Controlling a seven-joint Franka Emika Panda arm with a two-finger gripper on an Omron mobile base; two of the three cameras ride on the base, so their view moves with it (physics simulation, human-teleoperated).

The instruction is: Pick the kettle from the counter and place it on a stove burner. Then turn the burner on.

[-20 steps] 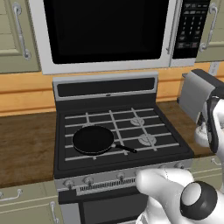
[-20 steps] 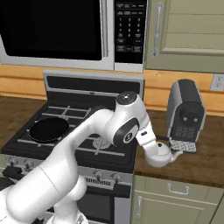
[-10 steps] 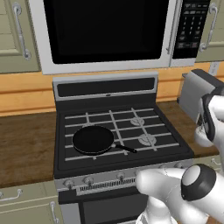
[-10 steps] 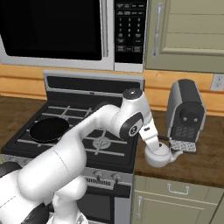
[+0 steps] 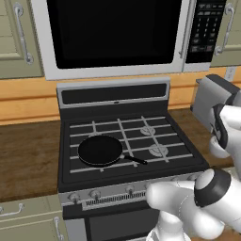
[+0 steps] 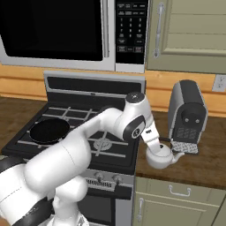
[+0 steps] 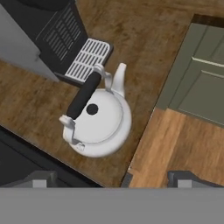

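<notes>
The small white kettle (image 6: 161, 157) stands on the dark wood counter (image 6: 201, 165) just right of the stove (image 6: 66, 114), its spout pointing right, past the front of the coffee machine's tray. In the hand view the kettle (image 7: 98, 123) lies below, with its black-gripped handle running diagonally and its spout at the top. My gripper (image 6: 153, 145) is still well above the handle and not yet lined up with it. The gripper (image 7: 113, 178) is open, with its fingertips (image 7: 41, 177) wide apart and nothing between them. A silvery stove burner (image 5: 158, 150) lies bare at the front right of the grates, and another burner (image 5: 148, 131) sits behind it.
A black frying pan (image 5: 100, 150) covers the stove's front-left burner. The grey-and-black coffee machine (image 6: 187, 114) stands close behind the kettle, its drip tray (image 7: 87, 59) almost touching it. Knobs (image 5: 96, 194) line the stove's front strip. The microwave (image 5: 117, 33) hangs overhead. The counter edge (image 7: 144, 131) runs beside the kettle.
The arm's wrist has swung a little to the right and settled over the kettle. The kettle has not moved, and the jaws have stayed open.
</notes>
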